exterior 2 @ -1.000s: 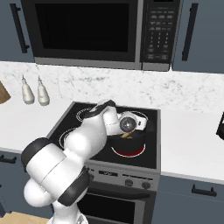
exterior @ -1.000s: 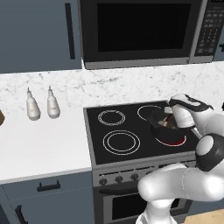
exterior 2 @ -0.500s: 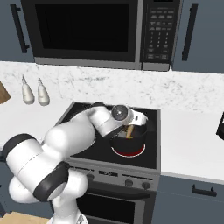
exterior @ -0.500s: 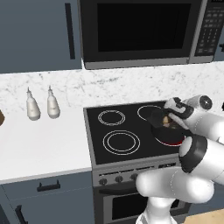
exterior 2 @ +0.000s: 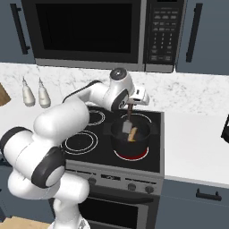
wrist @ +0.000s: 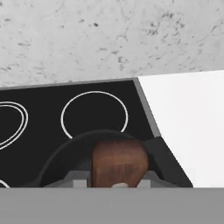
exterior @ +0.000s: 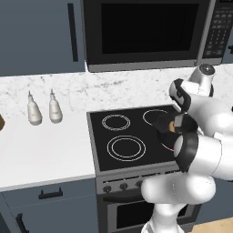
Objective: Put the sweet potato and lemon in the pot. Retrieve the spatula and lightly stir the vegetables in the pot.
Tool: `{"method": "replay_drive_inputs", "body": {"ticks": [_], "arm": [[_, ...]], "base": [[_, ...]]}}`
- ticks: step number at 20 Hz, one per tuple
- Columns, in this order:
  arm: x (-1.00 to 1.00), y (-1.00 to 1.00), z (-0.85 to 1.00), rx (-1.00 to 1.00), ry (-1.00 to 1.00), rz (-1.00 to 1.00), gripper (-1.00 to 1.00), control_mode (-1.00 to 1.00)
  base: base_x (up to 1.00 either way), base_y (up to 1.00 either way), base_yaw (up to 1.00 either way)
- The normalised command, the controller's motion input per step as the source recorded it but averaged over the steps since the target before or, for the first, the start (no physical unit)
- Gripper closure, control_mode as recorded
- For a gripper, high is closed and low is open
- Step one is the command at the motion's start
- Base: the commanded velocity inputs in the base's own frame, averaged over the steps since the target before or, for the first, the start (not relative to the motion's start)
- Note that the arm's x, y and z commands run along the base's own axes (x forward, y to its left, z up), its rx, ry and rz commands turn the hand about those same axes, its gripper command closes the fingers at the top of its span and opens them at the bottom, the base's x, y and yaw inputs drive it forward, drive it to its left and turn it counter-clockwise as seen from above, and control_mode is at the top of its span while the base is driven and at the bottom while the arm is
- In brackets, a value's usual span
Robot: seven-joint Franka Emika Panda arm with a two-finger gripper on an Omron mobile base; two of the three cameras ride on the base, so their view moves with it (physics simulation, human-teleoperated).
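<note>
**Spatula in the pot, stirring stage under way**

Clenched on the spatula (exterior 2: 130,120), that's how the jaws stand: the reddish-brown handle runs straight up out of the pot (exterior 2: 129,139) into the gripper (exterior 2: 130,105), and in the hand view the rounded brown end of that handle (wrist: 119,163) sits right between the finger tips. The grip looks firm and the tool hangs close to upright.

Down at the business end, the grey blade is inside the pot, which sits on the front right burner, glowing red beneath it. Right beside the blade there's an orange-brown shape, that's the sweet potato (exterior 2: 132,136), lying at the bottom of the pot. The lemon? I can't pick it out from here; the pot wall and the blade hide much of the inside, so whether it's in there I cannot say.

From the left base view the pot (exterior: 164,132) is only partly masked by the arm's own white bulk, with an orange-brown glint in its opening.

Where does that leave the job? The sweet potato is loaded, the spatula has been fetched and is in hand. What's left, by my reckoning, is the gentle stir itself, and confirming that the lemon is in.
</note>
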Motion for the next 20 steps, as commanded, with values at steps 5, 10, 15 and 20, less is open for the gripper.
{"method": "replay_drive_inputs", "body": {"ticks": [5, 10, 15, 20], "arm": [[0.0, -0.31, -0.31, -0.06, 0.03, 0.0, 1.0, -1.0], [0.0, -0.11, -0.69, 0.0, 0.03, 0.0, 1.0, -1.0], [0.01, 0.0, -0.41, 0.0, -0.02, 0.04, 1.0, -1.0], [0.1, 0.0, -0.27, 0.03, -0.12, 0.09, 1.0, -1.0]], "base": [[0.0, 0.0, 0.0], [0.0, 0.0, 0.0], [0.0, 0.0, 0.0], [0.0, 0.0, 0.0]]}}
